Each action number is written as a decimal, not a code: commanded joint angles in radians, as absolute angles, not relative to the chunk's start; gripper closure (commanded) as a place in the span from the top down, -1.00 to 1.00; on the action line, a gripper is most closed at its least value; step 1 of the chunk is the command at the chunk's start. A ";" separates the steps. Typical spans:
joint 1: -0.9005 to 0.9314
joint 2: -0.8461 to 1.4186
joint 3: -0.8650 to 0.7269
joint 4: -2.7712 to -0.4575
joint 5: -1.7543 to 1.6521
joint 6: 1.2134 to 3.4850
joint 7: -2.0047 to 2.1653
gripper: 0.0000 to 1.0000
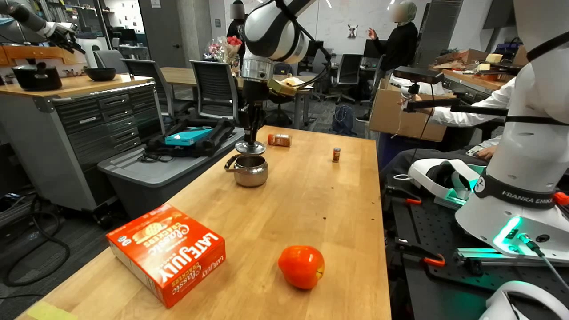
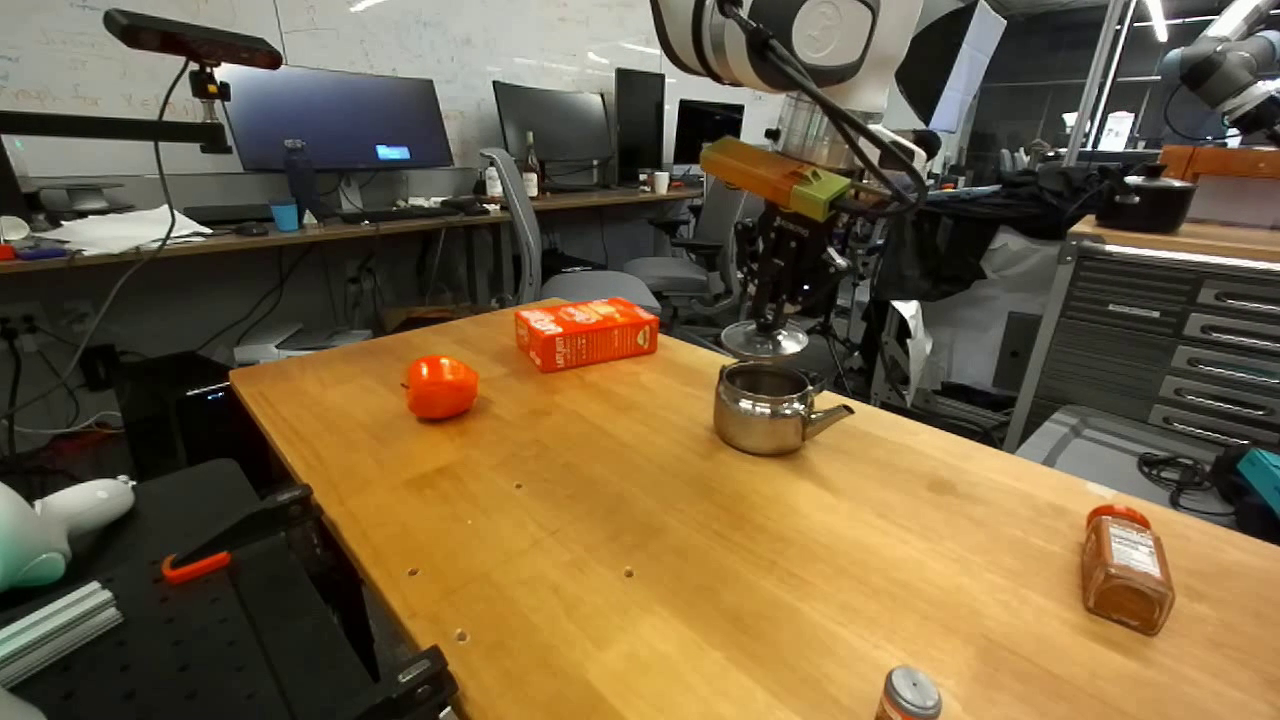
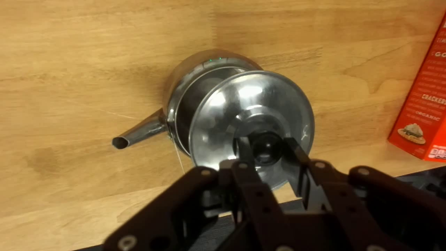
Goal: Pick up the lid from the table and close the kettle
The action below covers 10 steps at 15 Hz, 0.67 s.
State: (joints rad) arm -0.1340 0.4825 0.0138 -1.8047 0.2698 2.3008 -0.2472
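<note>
The lid is a shiny silver disc with a black knob. It hangs level from my gripper (image 3: pixel 267 146), just above the kettle, in both exterior views (image 1: pixel 250 148) (image 2: pixel 762 342). My gripper (image 1: pixel 252 138) points straight down and its fingers are closed around the knob. The kettle (image 1: pixel 251 175) is a squat silver pot standing upright with its top open; it also shows in an exterior view (image 2: pixel 758 420), spout to the right. In the wrist view the lid (image 3: pixel 223 115) covers part of the kettle (image 3: pixel 212 57), offset to the lower right of its opening.
A red cracker box (image 1: pixel 166 251) and an orange-red ball-like object (image 1: pixel 302 266) are on the wooden table (image 1: pixel 284 213). A spice jar (image 1: pixel 279 140) lies on its side and a small bottle (image 1: pixel 336 154) stands near it. The kettle is near a table edge, with a grey bin (image 1: pixel 151 169) beyond.
</note>
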 commanded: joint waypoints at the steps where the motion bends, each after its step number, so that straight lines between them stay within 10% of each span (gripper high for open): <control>1: -0.146 0.557 0.019 -1.721 0.267 2.276 -0.219 -0.86; 10: -0.161 0.635 0.026 -1.672 0.269 2.276 -0.217 -0.86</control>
